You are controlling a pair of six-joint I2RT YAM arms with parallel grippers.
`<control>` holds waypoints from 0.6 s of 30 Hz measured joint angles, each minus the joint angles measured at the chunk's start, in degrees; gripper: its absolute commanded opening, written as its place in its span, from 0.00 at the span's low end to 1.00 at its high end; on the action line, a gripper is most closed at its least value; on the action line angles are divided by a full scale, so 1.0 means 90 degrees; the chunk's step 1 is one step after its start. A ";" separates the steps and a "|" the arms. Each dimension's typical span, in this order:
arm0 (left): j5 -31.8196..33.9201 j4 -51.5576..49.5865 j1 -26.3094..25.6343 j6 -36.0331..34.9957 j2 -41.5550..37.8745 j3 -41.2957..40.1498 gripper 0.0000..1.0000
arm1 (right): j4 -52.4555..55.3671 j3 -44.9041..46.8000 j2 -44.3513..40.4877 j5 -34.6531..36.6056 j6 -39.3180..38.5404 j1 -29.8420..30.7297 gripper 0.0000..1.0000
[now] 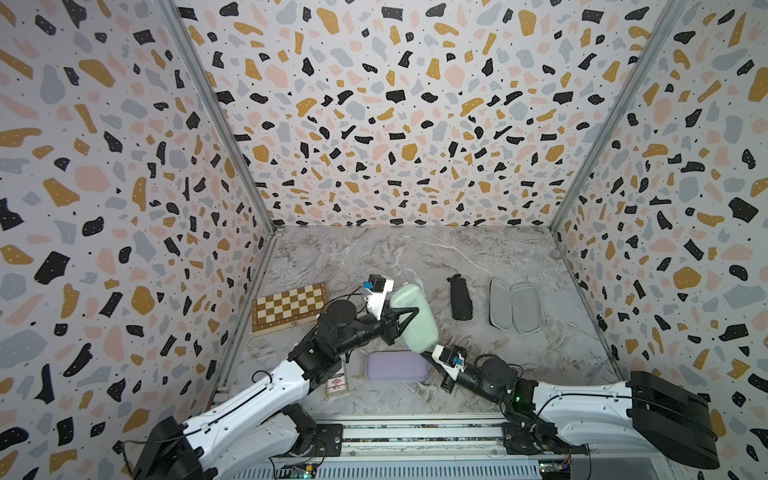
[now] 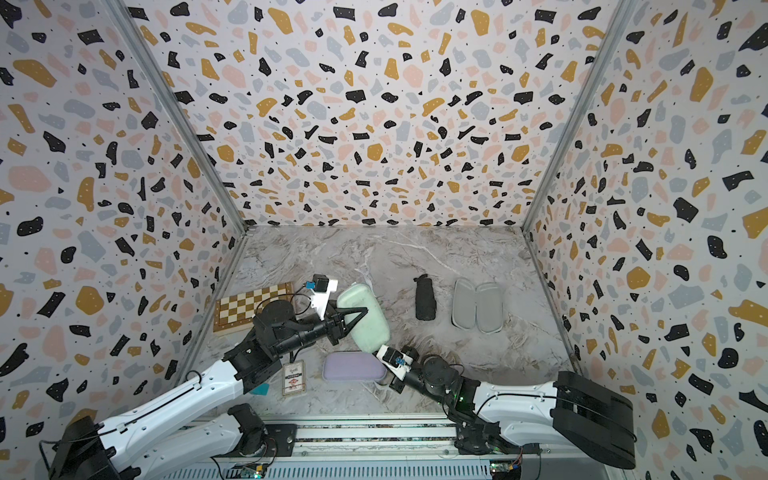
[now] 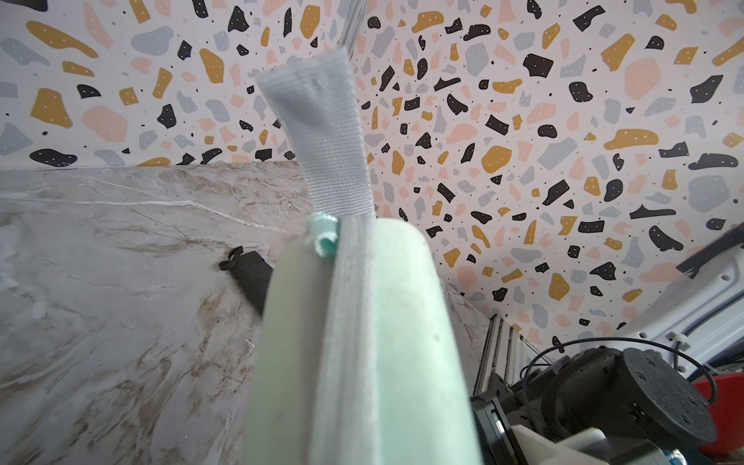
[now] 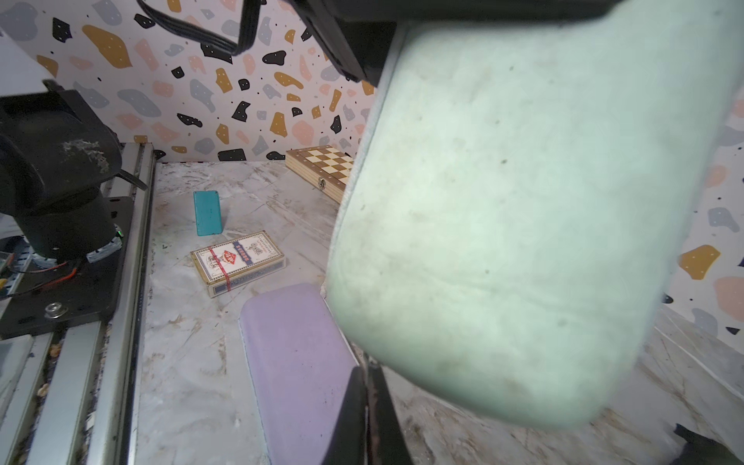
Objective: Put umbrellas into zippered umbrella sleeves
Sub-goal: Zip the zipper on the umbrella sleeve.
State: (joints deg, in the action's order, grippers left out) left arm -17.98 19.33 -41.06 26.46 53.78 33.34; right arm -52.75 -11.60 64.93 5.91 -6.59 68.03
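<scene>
I held the mint green sleeve (image 1: 420, 334) mid-length in the left gripper (image 1: 409, 316), above the table (image 1: 374, 257), long axis far-left to near-right; the right gripper (image 1: 427, 354), pinched closed, sat just at its near end.

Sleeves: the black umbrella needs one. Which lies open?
The grey-lined sleeve beside the black umbrella, its two halves spread flat. The lilac sleeve lies closed, and the mint green sleeve is closed in the left gripper.

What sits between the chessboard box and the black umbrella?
The mint green sleeve, gripped by the left gripper, shows there in both top views.
</scene>
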 measured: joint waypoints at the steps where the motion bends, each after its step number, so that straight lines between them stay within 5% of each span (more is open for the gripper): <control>1: 0.0044 0.0012 0.0000 0.0022 -0.0017 -0.0039 0.00 | -0.0007 -0.0051 0.0092 0.0017 0.0017 0.0032 0.00; 18: 0.0818 0.0799 0.0017 0.0432 -0.0488 -0.0821 0.00 | -0.0185 -0.0775 0.1047 0.0211 0.1015 0.0204 0.00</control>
State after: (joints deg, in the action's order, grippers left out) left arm -10.61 26.52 -40.91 30.35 49.39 25.96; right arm -54.41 -18.57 74.35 7.81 2.55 69.87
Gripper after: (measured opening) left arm 0.301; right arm 0.044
